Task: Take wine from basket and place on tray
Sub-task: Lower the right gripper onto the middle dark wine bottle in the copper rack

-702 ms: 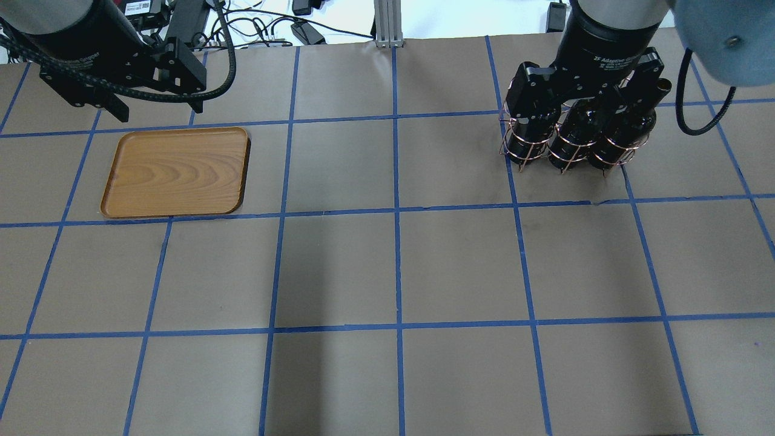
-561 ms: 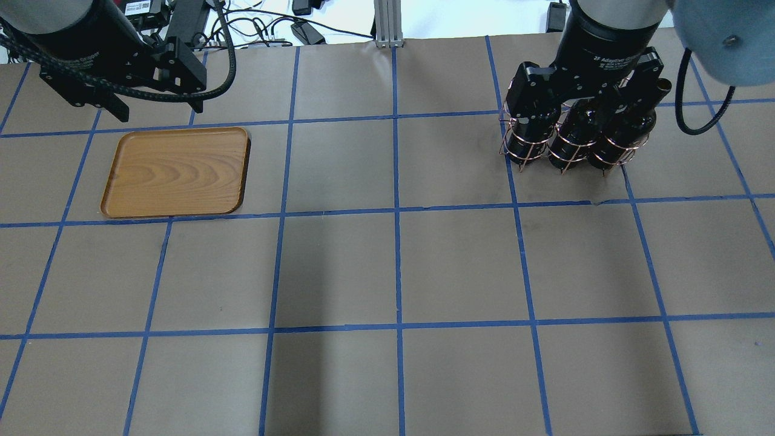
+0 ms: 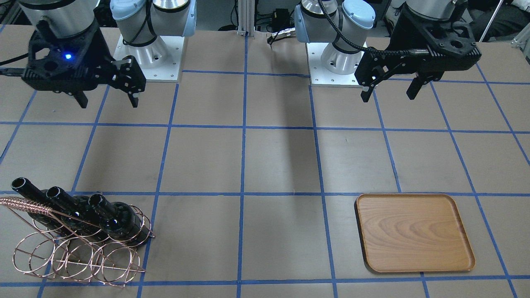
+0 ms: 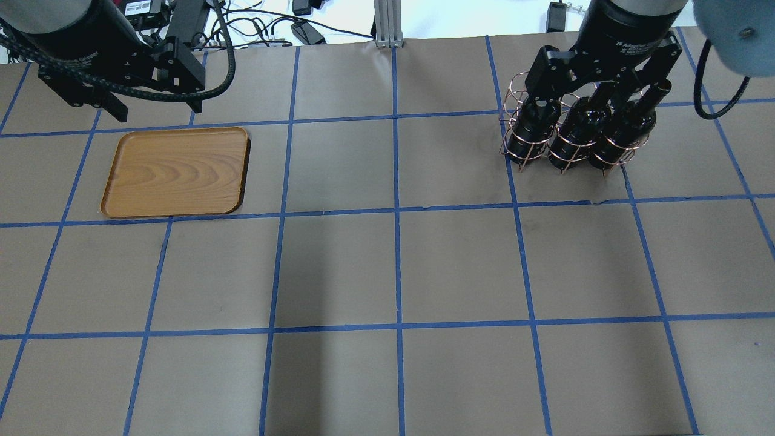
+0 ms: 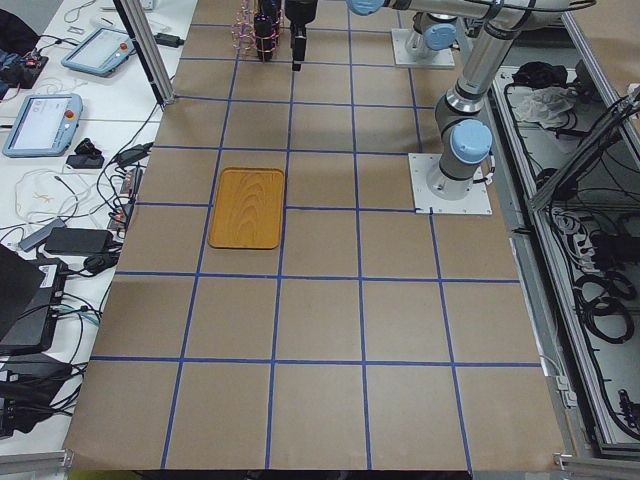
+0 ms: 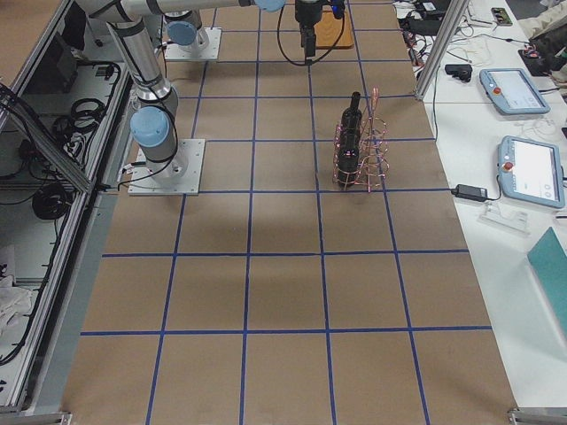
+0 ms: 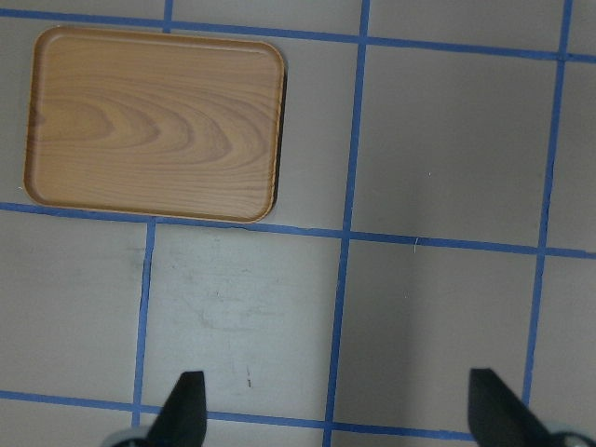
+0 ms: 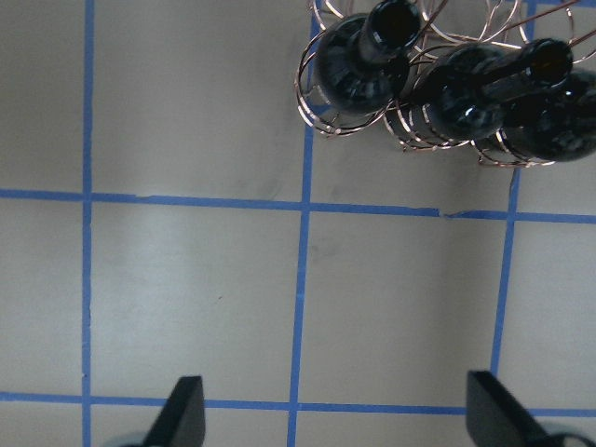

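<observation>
Right hand (image 3: pixel 108 98) hangs wide open, empty, apart from three glossy near-black glass wine bottles (image 3: pixel 118 221) in the copper-pink wire basket (image 3: pixel 29 205); left hand (image 3: pixel 388 94), open too, hovers clear of the flat light-brown wooden tray (image 3: pixel 414 231).

Three bottles (image 8: pixel 358 70) sit in one basket (image 3: pixel 31 206). One tray (image 3: pixel 414 231) lies on the one worktop (image 3: pixel 281 165). There are two grippers, the left gripper (image 3: pixel 387 96) and the right gripper (image 3: pixel 108 103), each with two fingers (image 3: pixel 133 97).
</observation>
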Robot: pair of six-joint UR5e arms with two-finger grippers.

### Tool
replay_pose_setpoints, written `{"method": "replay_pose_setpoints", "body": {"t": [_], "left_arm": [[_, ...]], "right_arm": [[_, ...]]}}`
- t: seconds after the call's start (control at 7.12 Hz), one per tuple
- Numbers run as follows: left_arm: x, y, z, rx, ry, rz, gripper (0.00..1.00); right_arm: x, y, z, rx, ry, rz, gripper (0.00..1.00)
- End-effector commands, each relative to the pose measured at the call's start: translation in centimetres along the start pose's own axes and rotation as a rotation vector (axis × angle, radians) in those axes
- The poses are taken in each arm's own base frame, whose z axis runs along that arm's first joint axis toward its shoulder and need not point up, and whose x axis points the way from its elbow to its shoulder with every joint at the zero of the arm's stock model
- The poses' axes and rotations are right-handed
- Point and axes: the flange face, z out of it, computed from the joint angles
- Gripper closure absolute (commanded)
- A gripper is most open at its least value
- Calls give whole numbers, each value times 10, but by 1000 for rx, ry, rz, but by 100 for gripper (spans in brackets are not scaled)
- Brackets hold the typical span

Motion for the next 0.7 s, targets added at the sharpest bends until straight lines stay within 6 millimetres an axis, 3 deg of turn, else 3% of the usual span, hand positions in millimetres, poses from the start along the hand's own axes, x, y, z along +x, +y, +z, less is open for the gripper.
{"method": "replay_pose_setpoints", "body": {"t": [0.0,0.14,0.28,0.42,0.56], "left_arm": [[0,0,0,2,1,0,0],[-1,0,-8,19,-4,-1,0],[0,0,-12,27,-1,-1,0],[1,2,-12,27,7,-1,0],[2,1,-7,13,7,0,0]], "right_arm": [[47,-42,27,64,15,47,0],[51,-56,42,73,18,44,0],[67,-68,58,63,16,63,2],[95,-73,68,55,2,102,3],[102,-81,78,59,-31,109,4]]}}
